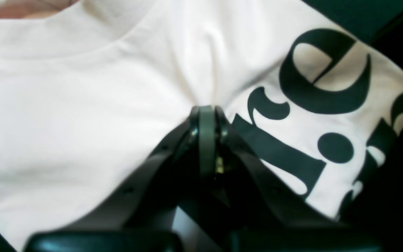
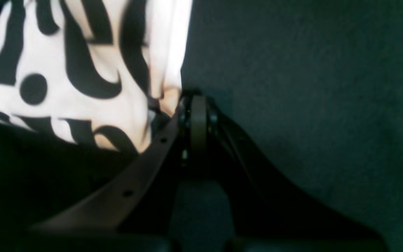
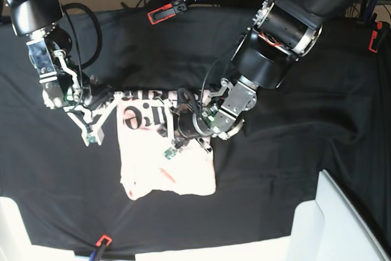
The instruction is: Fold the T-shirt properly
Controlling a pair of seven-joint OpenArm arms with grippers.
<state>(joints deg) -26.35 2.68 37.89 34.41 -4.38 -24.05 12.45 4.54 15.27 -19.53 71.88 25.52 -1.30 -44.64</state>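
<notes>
1. Lying on a surface [image 3: 293, 151] draped in black cloth, the T-shirt [image 3: 177, 169] is a partly folded pale pink bundle. Its lettered band runs crosswise along the shirt's far edge, and the plain part reaches toward the near edge of the surface.
2. The left claw [image 1: 206, 110] sits over the shirt itself, near its middle, at the near side of the lettered band. Its jaws are pressed together on a gathered ridge of pale cloth, with the collar beyond it and the black letters to one side.
3. The right claw [image 2: 196, 99] sits at the shirt's left side edge, by the left end of the lettered band. Its jaws are pressed together, seemingly nipping the very edge of the fabric; the blur leaves this unsure.
4. The band's long axis runs from the right claw past the left one, so only the right claw is at one of its ends.
</notes>
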